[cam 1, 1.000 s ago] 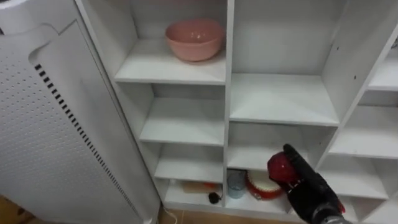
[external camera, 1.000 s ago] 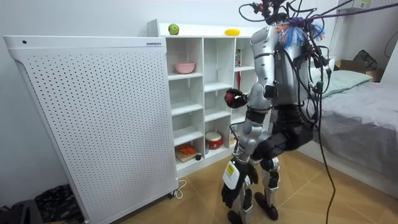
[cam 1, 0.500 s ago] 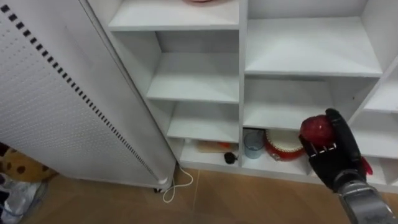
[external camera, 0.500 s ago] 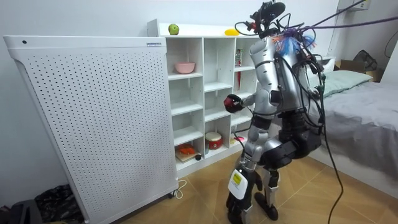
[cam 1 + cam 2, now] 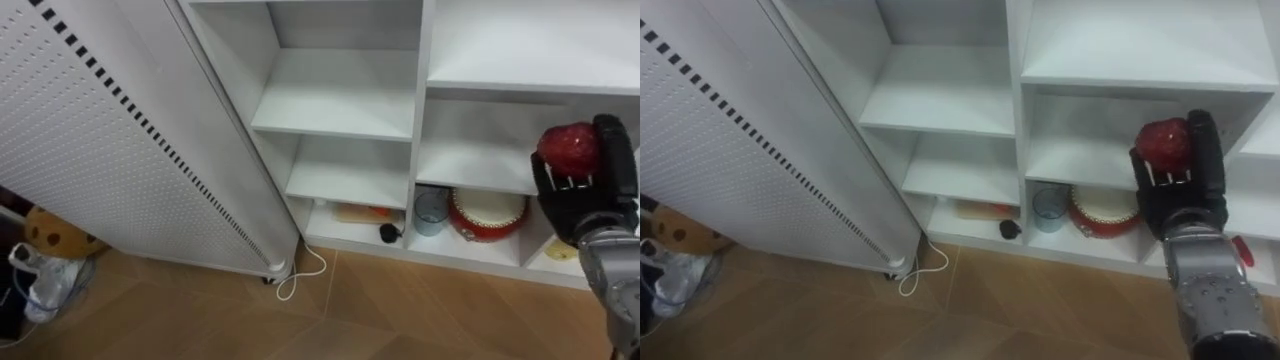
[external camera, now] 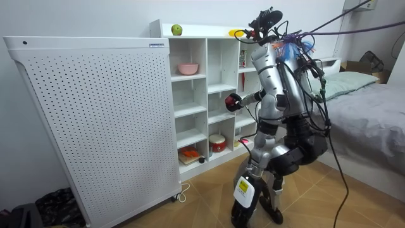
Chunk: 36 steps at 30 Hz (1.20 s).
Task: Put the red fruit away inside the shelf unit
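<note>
We stand close before the closet (image 5: 340, 95), a white grid of open shelves. A tall perforated panel (image 5: 100, 130) stands just to its left. In the room view the robot bends a little at the knees. Most compartments are bare. The bottom one holds a red drum (image 5: 487, 213) with a cup (image 5: 431, 210) just beside it. Higher up, the room view shows a pink bowl (image 6: 187, 68), and on the closet's top a green fruit (image 6: 176, 30) and a yellow fruit (image 6: 236, 32) lie well apart.

Our right hand (image 5: 585, 200) comes in from the lower right, fingers curled round the red fruit (image 5: 570, 150). It holds the fruit in the air in front of the closet, touching no shelf.

We judge the step in hand to be carrying the red fruit in and setting it down. The bare shelf (image 5: 470, 165) above the drum looks the handiest spot.

- We should bring the hand in level, between the upright dividers, so the wrist does not knock one.
- We should lower until the fruit rests on the board before the fingers loosen. It is round and may roll.
- We should place it well back from the front edge.
- We should draw the hand straight out so the fingers do not drag it along.
</note>
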Motion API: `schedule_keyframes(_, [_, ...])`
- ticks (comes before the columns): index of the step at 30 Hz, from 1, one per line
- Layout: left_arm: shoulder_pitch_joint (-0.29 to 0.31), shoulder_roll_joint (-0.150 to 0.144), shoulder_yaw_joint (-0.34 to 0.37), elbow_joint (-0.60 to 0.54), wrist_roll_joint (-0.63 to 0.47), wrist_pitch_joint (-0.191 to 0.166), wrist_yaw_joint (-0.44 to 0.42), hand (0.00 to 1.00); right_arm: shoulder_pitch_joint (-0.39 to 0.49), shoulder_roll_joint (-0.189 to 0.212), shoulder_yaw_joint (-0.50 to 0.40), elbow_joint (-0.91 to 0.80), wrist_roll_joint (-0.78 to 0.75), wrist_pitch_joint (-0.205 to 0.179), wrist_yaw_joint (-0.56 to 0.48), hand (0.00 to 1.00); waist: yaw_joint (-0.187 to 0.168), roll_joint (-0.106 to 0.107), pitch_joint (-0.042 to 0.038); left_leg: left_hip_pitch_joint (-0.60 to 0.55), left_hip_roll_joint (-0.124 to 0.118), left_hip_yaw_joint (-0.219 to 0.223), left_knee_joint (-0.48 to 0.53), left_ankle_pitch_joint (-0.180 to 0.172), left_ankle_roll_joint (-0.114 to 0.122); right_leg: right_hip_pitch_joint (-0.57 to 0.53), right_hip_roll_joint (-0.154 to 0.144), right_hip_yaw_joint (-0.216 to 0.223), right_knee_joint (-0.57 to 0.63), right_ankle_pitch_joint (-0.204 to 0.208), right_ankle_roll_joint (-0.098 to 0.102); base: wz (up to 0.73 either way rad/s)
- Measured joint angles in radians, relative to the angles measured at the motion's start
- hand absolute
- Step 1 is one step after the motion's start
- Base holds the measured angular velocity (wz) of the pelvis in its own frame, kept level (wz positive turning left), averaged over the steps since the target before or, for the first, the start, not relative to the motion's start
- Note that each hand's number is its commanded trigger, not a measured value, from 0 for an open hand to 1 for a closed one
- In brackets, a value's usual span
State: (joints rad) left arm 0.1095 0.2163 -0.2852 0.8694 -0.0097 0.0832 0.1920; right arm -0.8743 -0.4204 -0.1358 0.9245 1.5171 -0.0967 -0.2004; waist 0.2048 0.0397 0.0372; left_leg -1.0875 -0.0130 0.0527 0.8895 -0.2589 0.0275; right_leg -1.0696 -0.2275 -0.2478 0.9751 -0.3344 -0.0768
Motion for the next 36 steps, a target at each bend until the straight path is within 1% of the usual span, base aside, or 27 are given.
schedule_keyframes(1, [0.003, 0.0, -0.001, -0.004, 0.0, 0.0, 0.002, 0.0, -0.002, -0.003, -0.003, 0.0, -0.003, -0.001, -0.022, 1.0, 0.0, 0.0, 0.0, -0.002, 0.0, 0.0, 0.002, -0.001, 0.001, -0.001, 0.0, -0.001, 0.001, 0.0, 0.001, 0.0])
schedule_keyframes(2, [0.006, 0.0, -0.001, -0.009, 0.0, 0.001, 0.002, 0.0, -0.003, -0.006, -0.003, 0.0, -0.003, -0.001, -0.034, 0.75, 0.0, 0.0, 0.0, -0.003, 0.0, 0.0, 0.003, -0.001, 0.001, -0.001, 0.0, -0.001, 0.001, -0.001, 0.001, 0.0])
schedule_keyframes(3, [0.011, 0.0, -0.001, -0.018, 0.0, 0.0, 0.003, 0.0, -0.003, -0.011, -0.003, 0.0, -0.004, -0.002, -0.053, 0.4, 0.002, 0.0, 0.0, -0.003, 0.0, 0.0, 0.006, -0.001, 0.002, -0.001, 0.0, -0.001, 0.003, -0.001, 0.002, 0.0])
schedule_keyframes(4, [0.017, 0.0, -0.001, -0.027, 0.0, -0.001, 0.007, 0.0, -0.004, -0.013, -0.003, 0.0, -0.006, -0.006, -0.072, 0.0, 0.002, 0.0, 0.0, -0.004, 0.0, 0.0, 0.009, -0.001, 0.002, -0.001, 0.0, 0.0, 0.004, -0.001, 0.002, 0.0])
schedule_keyframes(6, [0.019, 0.0, 0.0, -0.034, 0.0, -0.002, 0.02, 0.0, -0.006, -0.019, -0.003, 0.0, -0.007, -0.013, -0.101, 0.0, 0.004, 0.0, -0.0001, -0.003, 0.001, 0.002, 0.014, -0.008, 0.004, -0.002, -0.002, 0.003, 0.009, -0.003, 0.003, 0.0])
schedule_keyframes(8, [0.028, 0.001, 0.001, -0.049, 0.0, -0.003, 0.041, 0.0, -0.014, -0.029, -0.003, -0.001, -0.008, -0.014, -0.134, 0.0, 0.004, -0.001, -0.0004, -0.005, 0.002, 0.008, 0.02, -0.01, 0.006, -0.009, -0.011, 0.01, 0.022, -0.008, 0.004, 0.0])
schedule_keyframes(9, [0.046, 0.003, 0.003, -0.073, -0.001, -0.006, 0.053, 0.0, -0.025, -0.033, -0.003, -0.001, -0.011, -0.014, -0.155, 0.0, 0.0, -0.001, -0.0006, -0.007, 0.001, 0.014, 0.024, -0.011, 0.008, -0.015, -0.016, 0.013, 0.031, -0.01, 0.004, 0.0])
schedule_keyframes(10, [0.065, 0.005, 0.007, -0.096, -0.001, -0.01, 0.065, 0.0, -0.035, -0.036, -0.003, -0.001, -0.012, -0.014, -0.174, 0.0, -0.002, -0.001, -0.0007, -0.01, 0.001, 0.016, 0.031, -0.013, 0.009, -0.02, -0.017, 0.018, 0.038, -0.011, 0.005, -0.04])
schedule_keyframes(13, [0.09, 0.008, 0.008, -0.125, 0.0, -0.017, 0.074, 0.0, -0.059, -0.045, -0.003, -0.011, -0.016, -0.018, -0.217, 0.0, -0.006, -0.003, -0.0018, -0.014, 0.004, 0.024, 0.036, -0.014, 0.011, -0.027, -0.017, 0.024, 0.043, -0.011, 0.004, -0.04])
schedule_keyframes(18, [0.114, 0.023, 0.008, -0.155, 0.001, -0.019, 0.078, 0.0, -0.058, -0.046, -0.003, -0.059, -0.018, -0.023, -0.265, 0.0, -0.011, -0.005, -0.0033, -0.016, 0.018, 0.033, 0.057, -0.016, 0.014, -0.026, -0.015, 0.021, 0.056, -0.012, 0.002, -0.02])
schedule_keyframes(23, [0.152, 0.046, 0.008, -0.196, 0.0, -0.019, 0.079, 0.0, -0.058, -0.046, 0.004, -0.062, -0.025, -0.01, -0.272, 0.0, -0.007, -0.008, -0.0047, -0.015, 0.025, 0.028, 0.068, -0.021, 0.015, -0.021, -0.008, 0.022, 0.057, -0.011, 0.003, -0.04])
schedule_keyframes(25, [0.171, 0.054, 0.008, -0.198, -0.001, -0.017, 0.078, 0.0, -0.058, -0.045, 0.018, -0.062, -0.026, -0.009, -0.272, 0.0, -0.008, -0.008, -0.0049, -0.005, 0.026, 0.028, 0.068, -0.022, 0.013, -0.01, -0.004, 0.023, 0.052, -0.008, 0.009, -0.04])
schedule_keyframes(29, [0.183, 0.056, 0.008, -0.193, -0.002, -0.007, 0.072, 0.0, -0.055, -0.045, 0.019, -0.062, -0.032, 0.003, -0.266, 0.0, -0.008, -0.01, -0.0041, 0.006, 0.027, 0.027, 0.069, -0.024, 0.011, 0.004, -0.001, 0.022, 0.048, -0.006, 0.014, -0.01])
schedule_keyframes(30, [0.183, 0.056, 0.006, -0.191, -0.002, -0.001, 0.07, 0.0, -0.054, -0.045, 0.02, -0.061, -0.032, 0.005, -0.265, 0.0, -0.008, -0.012, -0.0039, 0.01, 0.026, 0.027, 0.069, -0.024, 0.011, 0.009, -0.001, 0.022, 0.048, -0.006, 0.014, 0.0])
schedule_keyframes(36, [0.186, 0.061, 0.005, -0.194, 0.0, 0.004, 0.059, 0.0, -0.054, -0.045, 0.029, -0.051, -0.032, 0.012, -0.255, 0.0, -0.009, -0.015, -0.003, 0.019, 0.027, 0.026, 0.068, -0.024, 0.011, 0.02, -0.001, 0.021, 0.044, -0.008, 0.013, 0.0])
